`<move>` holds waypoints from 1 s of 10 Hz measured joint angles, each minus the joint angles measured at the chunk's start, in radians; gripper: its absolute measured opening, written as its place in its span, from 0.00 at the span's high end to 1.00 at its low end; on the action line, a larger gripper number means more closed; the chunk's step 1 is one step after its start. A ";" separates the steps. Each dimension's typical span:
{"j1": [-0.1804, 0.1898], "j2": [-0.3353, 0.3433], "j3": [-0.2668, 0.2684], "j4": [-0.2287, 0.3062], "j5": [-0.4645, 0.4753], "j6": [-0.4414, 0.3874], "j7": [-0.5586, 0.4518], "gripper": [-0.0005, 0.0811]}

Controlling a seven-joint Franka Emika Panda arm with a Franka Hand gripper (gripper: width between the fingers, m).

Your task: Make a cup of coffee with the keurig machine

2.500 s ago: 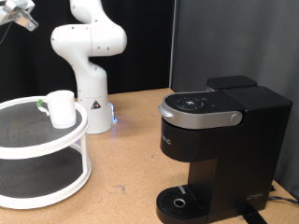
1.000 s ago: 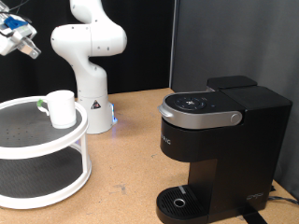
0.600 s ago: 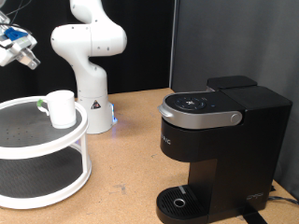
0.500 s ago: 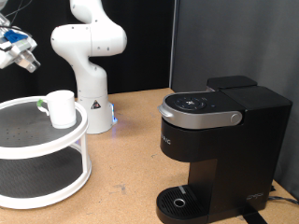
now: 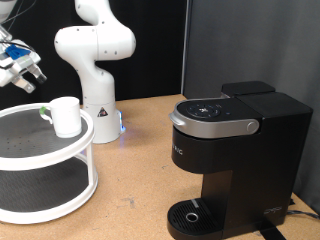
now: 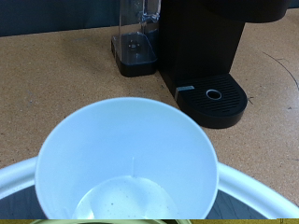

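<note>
The cup (image 5: 66,116), a small white mug with a green-tinted handle, stands upright on the top tier of a white round two-tier stand (image 5: 30,150) at the exterior view's left. My gripper (image 5: 22,78) hangs above and to the left of the cup, apart from it, open and empty. The wrist view looks straight down into the cup (image 6: 131,168), which is empty; my fingers do not show there. The black keurig machine (image 5: 235,150) stands at the exterior view's right with its lid shut and its round drip tray (image 5: 192,215) bare. It also shows in the wrist view (image 6: 201,47).
The white arm base (image 5: 95,60) stands behind the stand on the brown table (image 5: 140,170). A clear water tank (image 6: 140,37) sits beside the machine. A black curtain hangs behind the table.
My gripper has come down from the exterior view's top left corner towards the cup. The cup and the machine have not moved.
</note>
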 joint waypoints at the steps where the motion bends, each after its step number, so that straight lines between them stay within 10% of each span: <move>1: 0.003 0.006 -0.005 -0.009 0.000 0.015 -0.003 0.28; 3: 0.009 0.011 -0.016 -0.030 0.000 0.046 -0.010 0.03; 10: 0.034 0.063 -0.048 -0.083 0.000 0.141 -0.057 0.01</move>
